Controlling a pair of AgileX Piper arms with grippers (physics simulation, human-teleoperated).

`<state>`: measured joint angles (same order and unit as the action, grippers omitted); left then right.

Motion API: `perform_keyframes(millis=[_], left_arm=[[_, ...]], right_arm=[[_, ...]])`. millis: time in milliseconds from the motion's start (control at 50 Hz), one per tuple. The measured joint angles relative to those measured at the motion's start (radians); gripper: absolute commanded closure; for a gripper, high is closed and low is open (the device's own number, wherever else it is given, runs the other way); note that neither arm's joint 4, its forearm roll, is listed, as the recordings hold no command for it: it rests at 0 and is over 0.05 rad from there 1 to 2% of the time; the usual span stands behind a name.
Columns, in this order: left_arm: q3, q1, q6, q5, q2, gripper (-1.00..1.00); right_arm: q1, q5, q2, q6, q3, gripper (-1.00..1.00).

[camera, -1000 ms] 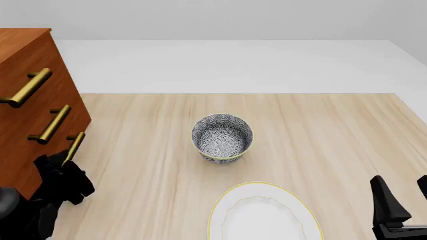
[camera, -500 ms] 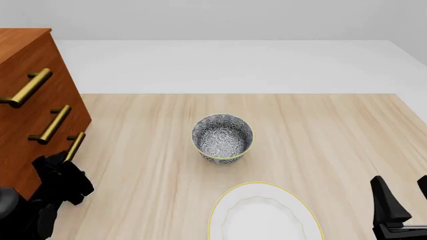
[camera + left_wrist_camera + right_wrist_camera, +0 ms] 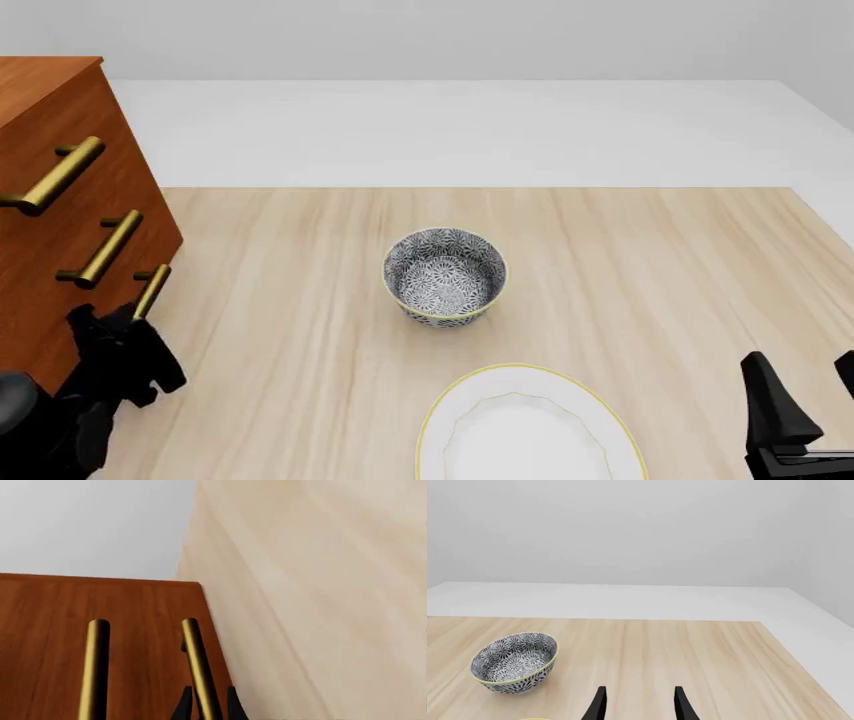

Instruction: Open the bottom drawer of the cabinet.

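The reddish-brown cabinet [image 3: 54,200] stands at the table's left edge with three brass bar handles. The bottom drawer [image 3: 80,330] looks closed, flush with the two above it. My left gripper [image 3: 123,325] is at the lower end of its handle [image 3: 150,290]. In the left wrist view the two black fingertips [image 3: 183,707] hug that handle [image 3: 197,670] on either side, so the gripper [image 3: 208,706] is shut on it. My right gripper [image 3: 805,400] rests at the near right corner, open and holding nothing, as the right wrist view also shows [image 3: 639,705].
A black-and-white patterned bowl [image 3: 445,275] [image 3: 514,662] stands mid-table. A white plate [image 3: 527,430] with a yellow rim lies at the near edge, between the two arms. The middle drawer's handle [image 3: 95,670] runs parallel to the gripped one.
My left gripper has shifted slightly up and left, closer to the cabinet front and the bottom handle. The drawer, bowl, plate and right arm have not moved.
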<state>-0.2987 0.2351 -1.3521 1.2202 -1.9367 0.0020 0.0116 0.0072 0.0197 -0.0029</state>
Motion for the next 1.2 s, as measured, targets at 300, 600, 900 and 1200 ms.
perform_keyframes(millis=[300, 600, 900, 1200], left_arm=[[-0.001, -0.006, -0.021, 0.000, -0.003, 1.00], [0.000, -0.023, -0.019, 0.000, -0.004, 1.00], [-0.003, -0.080, -0.010, 0.000, -0.007, 1.00], [-0.010, -0.133, -0.012, 0.000, -0.012, 1.00]], right_arm=[[0.000, 0.000, 0.000, 0.000, 0.000, -1.00], [0.000, 0.000, 0.000, 0.000, 0.000, -1.00], [0.000, 0.000, 0.000, 0.000, 0.000, -1.00], [0.000, 0.000, 0.000, 0.000, 0.000, -1.00]])
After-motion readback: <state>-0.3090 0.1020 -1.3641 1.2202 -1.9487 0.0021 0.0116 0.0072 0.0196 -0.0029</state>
